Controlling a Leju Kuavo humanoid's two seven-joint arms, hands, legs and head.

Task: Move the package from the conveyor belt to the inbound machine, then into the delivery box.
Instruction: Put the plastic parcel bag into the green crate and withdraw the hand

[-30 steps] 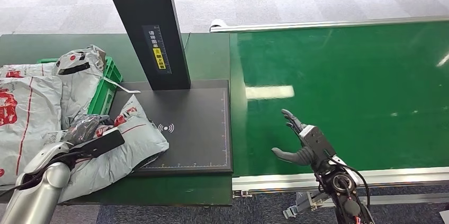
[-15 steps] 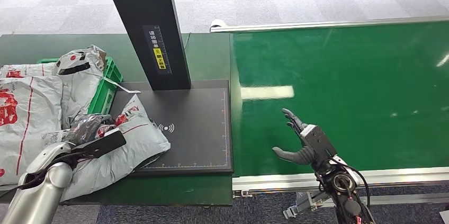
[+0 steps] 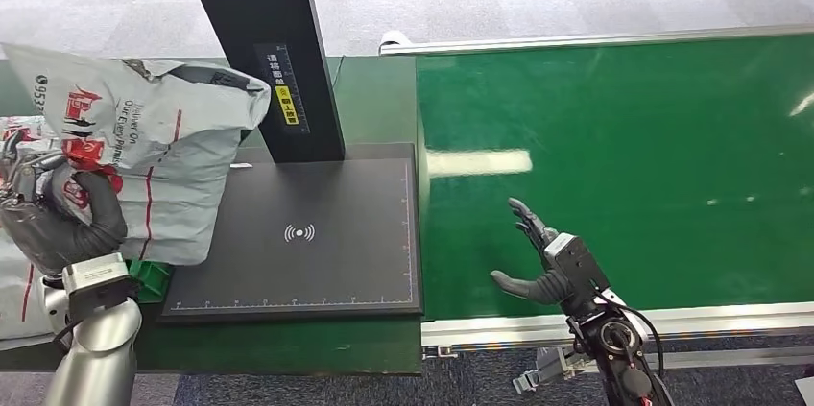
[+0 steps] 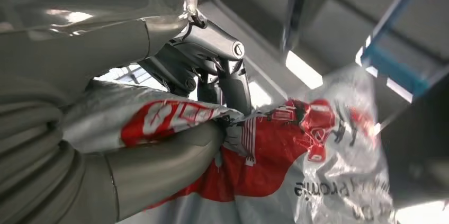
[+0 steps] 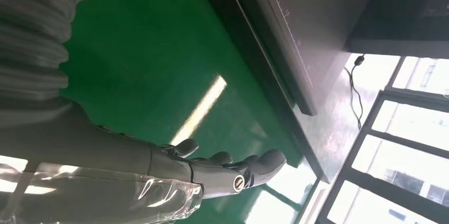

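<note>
Up off the table now: a grey plastic mailer package [image 3: 158,152], crinkled and glossy, printed with red blocks and dark lettering, pinched at its lower left corner by the left hand [image 3: 59,224] and hanging tilted above the left edge of the inbound machine [image 3: 317,233]. Closed tight around a bunched fold of the film, the dark fingers [image 4: 233,83] and thick grey thumb [image 4: 164,163], as seen from the left wrist view, with the bag's red-and-white print [image 4: 275,150] creased under the grip. Flat, matte black and square, the machine's scanning plate, marked with a small white wireless symbol and a ruled edge, with a tall black post [image 3: 264,46] rising from its back and bearing a yellow label. Smooth, shiny green on the conveyor belt [image 3: 624,166], framed by silver rails and streaked with light reflections. Spread and holding nothing, the right hand [image 3: 542,257], hovering low over the belt near its front rail, fingers apart and slightly curled. Mostly hidden behind the lifted bag, the green delivery box [image 3: 149,276], with just a corner peeking out beneath it. Cut off at the left edge, more grey mailers [image 3: 19,281], their number hard to make out.
</note>
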